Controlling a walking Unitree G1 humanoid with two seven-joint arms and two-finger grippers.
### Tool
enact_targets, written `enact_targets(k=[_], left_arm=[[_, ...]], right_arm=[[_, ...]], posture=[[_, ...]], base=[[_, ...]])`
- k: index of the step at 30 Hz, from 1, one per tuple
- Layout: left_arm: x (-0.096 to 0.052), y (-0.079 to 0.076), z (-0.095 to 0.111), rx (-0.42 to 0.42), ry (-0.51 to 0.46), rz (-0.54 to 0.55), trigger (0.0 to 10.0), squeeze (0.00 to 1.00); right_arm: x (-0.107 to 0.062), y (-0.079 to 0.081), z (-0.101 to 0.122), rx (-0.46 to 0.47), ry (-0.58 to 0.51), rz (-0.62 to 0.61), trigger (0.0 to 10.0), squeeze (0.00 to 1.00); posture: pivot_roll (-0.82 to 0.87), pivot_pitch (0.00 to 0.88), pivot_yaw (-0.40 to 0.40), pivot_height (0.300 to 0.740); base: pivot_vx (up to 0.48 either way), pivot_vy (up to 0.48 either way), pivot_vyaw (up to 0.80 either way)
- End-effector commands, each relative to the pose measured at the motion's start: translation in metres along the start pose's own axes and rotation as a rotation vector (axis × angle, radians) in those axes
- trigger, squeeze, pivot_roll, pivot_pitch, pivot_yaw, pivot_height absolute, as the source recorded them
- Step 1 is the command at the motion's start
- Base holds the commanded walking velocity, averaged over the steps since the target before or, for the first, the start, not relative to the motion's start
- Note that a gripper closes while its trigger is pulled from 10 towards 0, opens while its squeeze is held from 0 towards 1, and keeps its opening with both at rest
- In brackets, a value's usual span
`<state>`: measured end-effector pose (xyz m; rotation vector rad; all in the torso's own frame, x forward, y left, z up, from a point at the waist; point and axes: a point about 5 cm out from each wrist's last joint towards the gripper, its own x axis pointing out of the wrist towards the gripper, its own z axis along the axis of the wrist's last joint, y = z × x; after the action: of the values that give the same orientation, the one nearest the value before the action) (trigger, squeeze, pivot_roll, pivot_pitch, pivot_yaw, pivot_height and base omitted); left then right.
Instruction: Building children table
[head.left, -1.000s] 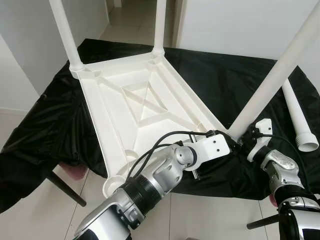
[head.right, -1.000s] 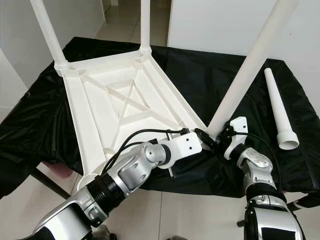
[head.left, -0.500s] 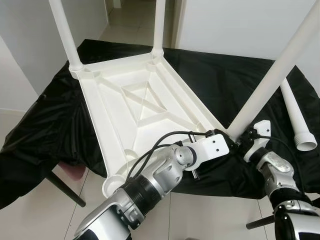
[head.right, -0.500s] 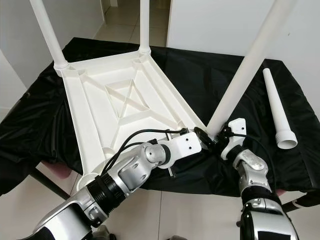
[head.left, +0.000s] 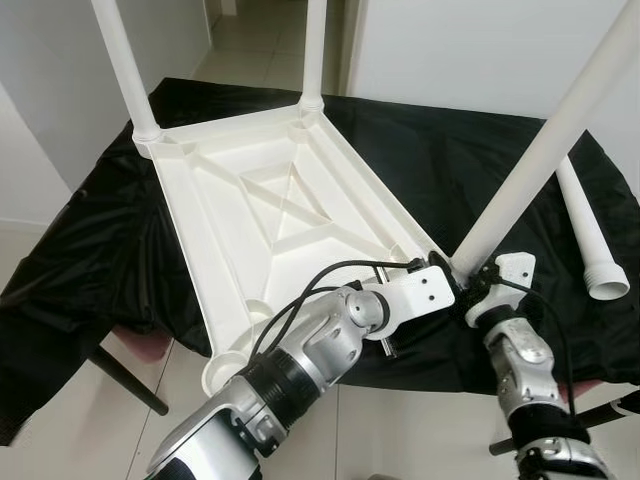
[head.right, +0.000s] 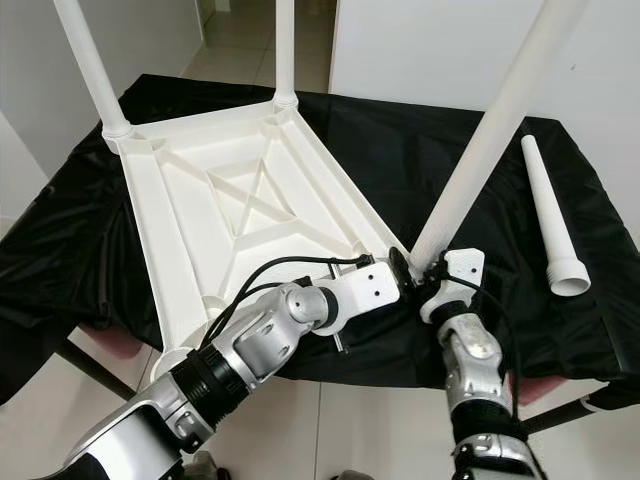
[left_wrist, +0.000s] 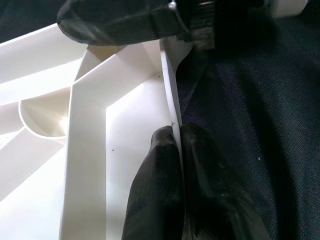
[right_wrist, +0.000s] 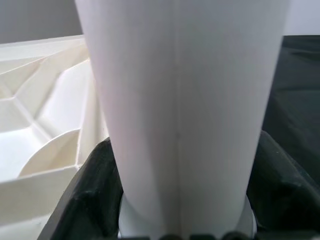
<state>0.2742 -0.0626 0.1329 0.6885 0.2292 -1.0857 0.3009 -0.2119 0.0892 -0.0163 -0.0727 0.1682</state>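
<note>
The upturned white plastic tabletop (head.left: 270, 215) lies on the black cloth-covered table (head.left: 90, 250), two legs already standing at its far corners. My left gripper (left_wrist: 177, 150) pinches the tabletop's thin rim beside the near right corner. My right gripper (head.right: 437, 283) clasps the base of the third white leg (head.right: 490, 130), which has kept about the same tilt over the last second, so it seems nearly seated. The fourth tapered leg (head.right: 550, 225) waits on the cloth.
</note>
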Motion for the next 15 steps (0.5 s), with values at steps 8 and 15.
enact_targets(k=[8,15], left_arm=[[0.003,-0.012,0.008,0.023,-0.021,-0.062,10.0,0.0],[0.003,-0.012,0.008,0.02,-0.022,-0.061,10.0,0.0]], right_arm=[[-0.005,0.047,-0.033,0.113,0.206,-0.247,10.0,0.0],[-0.003,0.05,-0.03,0.095,0.235,-0.341,10.0,0.0]], posture=[[0.01,0.031,-0.022,0.74],[0.02,0.027,-0.029,0.74]], base=[[0.0,0.0,0.0],[0.0,0.0,0.0]])
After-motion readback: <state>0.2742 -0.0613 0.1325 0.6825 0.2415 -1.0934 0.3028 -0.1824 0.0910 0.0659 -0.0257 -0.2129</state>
